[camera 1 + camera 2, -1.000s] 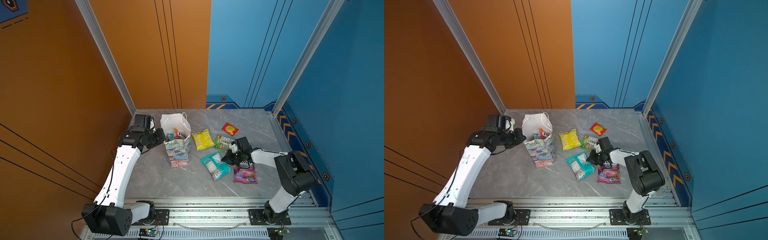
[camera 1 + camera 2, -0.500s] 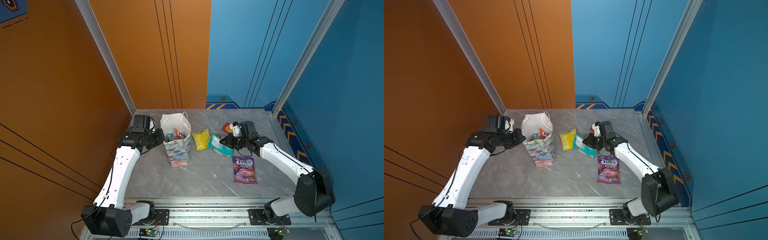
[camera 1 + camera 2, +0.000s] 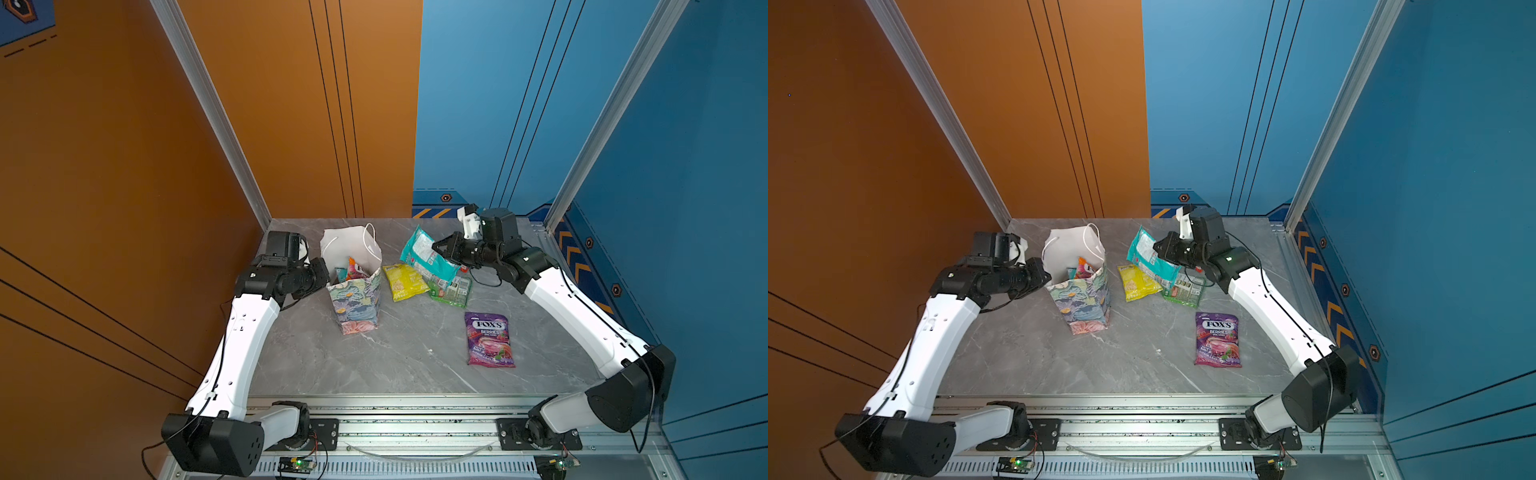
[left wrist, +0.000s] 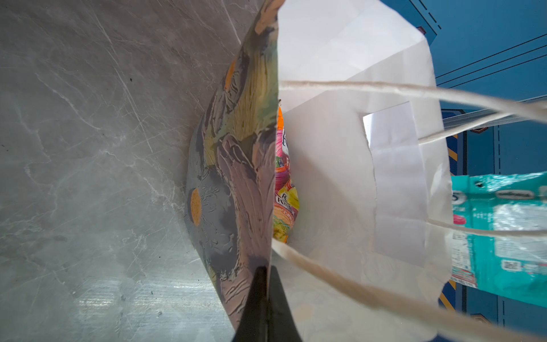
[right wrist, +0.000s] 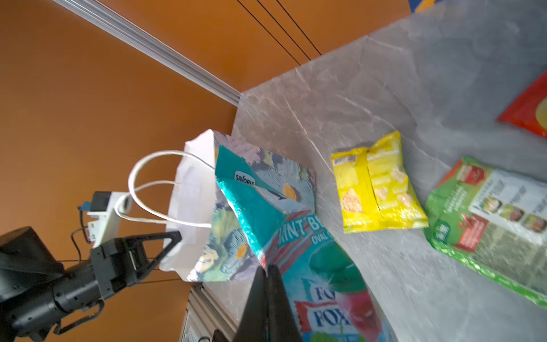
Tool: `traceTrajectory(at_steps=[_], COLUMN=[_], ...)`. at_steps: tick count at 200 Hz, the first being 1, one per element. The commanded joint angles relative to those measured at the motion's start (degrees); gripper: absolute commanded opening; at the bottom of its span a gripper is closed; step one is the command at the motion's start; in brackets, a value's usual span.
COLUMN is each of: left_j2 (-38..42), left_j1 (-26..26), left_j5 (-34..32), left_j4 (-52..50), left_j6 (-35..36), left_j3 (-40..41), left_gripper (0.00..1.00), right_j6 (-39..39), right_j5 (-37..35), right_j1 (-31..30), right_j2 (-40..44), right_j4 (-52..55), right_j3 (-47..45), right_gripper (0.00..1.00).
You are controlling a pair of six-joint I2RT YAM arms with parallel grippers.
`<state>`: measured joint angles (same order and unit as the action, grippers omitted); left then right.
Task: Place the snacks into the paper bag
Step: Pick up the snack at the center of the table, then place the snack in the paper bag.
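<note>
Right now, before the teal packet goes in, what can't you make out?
- Bag contents: the wall of the paper bag hides all but packet tops in both top views; the left wrist view shows one sliver.
- Red packet: cut off by the right wrist view's edge.
- Green packet: print blurred in the right wrist view.

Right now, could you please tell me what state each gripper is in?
Left gripper: closed, pinching the rim of the paper bag.
Right gripper: closed, holding the teal packet.
</note>
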<state>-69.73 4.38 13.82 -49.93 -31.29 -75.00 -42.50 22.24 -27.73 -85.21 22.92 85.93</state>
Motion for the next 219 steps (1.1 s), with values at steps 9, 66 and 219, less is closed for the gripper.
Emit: traceTrajectory(at_steps=[9,66,219], left_j2=[1.03,1.10,1.13], left_j1=[-0.34,-0.25,0.10], left_j5=[2.02,2.22,2.97], left_j4=[1.26,1.42,2.47], left_j6=[-0.64,-0.90,-1.48], left_j3=[0.60,0.82,1.53], left_gripper=[0.00,0.00,0.00], right_j6=[-0.24,5.91,13.18], right_j5=[-5.40,-15.15,-24.96], right_j1=[-2.02,-7.90,-17.54], right_j2=[-2.66,-9.55,-33.22], right_j4=[-1.64,2.06,0.81], right_j3=[8.37,24.79,60.36], right_gripper=[0.00,0.00,0.00])
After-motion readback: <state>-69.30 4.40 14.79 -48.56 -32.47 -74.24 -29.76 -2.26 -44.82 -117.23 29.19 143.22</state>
